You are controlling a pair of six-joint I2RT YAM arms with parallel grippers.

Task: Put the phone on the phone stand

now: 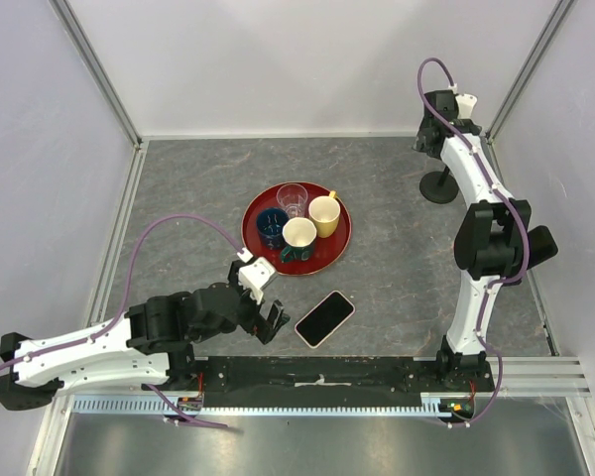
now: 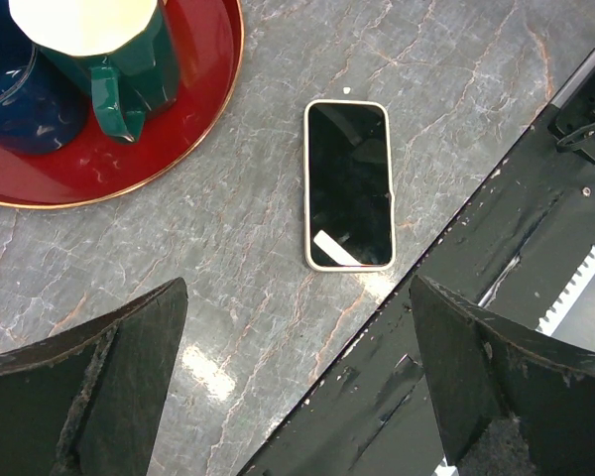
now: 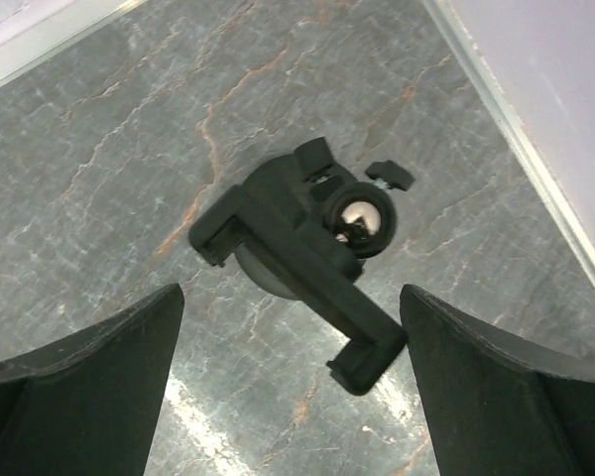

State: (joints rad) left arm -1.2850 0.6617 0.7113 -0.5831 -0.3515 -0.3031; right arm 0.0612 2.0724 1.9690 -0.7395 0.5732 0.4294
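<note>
Both end effectors are hanging wide open, one by the phone and one over the stand.

The left end effector (image 1: 271, 322) (image 2: 297, 387) is spreading its dark fingers (image 2: 99, 387) wide at the lower corners of the left wrist view, gripping nothing. Just above them, the black-screened smartphone in a pale case (image 2: 348, 184) (image 1: 324, 318) is lying flat and face up on the grey marble-patterned desk (image 1: 397, 268), near the round red tray (image 2: 228, 89) (image 1: 246, 233) in the upper left. On the tray, a dark green mug with a cream inside (image 2: 129, 69) (image 1: 298, 238) is standing beside a blue cup (image 1: 271, 228). The right end effector (image 1: 428, 139) (image 3: 293, 387) is likewise gaping wide and empty above the black phone stand with a round base (image 3: 297, 248) (image 1: 438, 186), which is sitting in the upper right of the top view, well apart from the phone.
</note>
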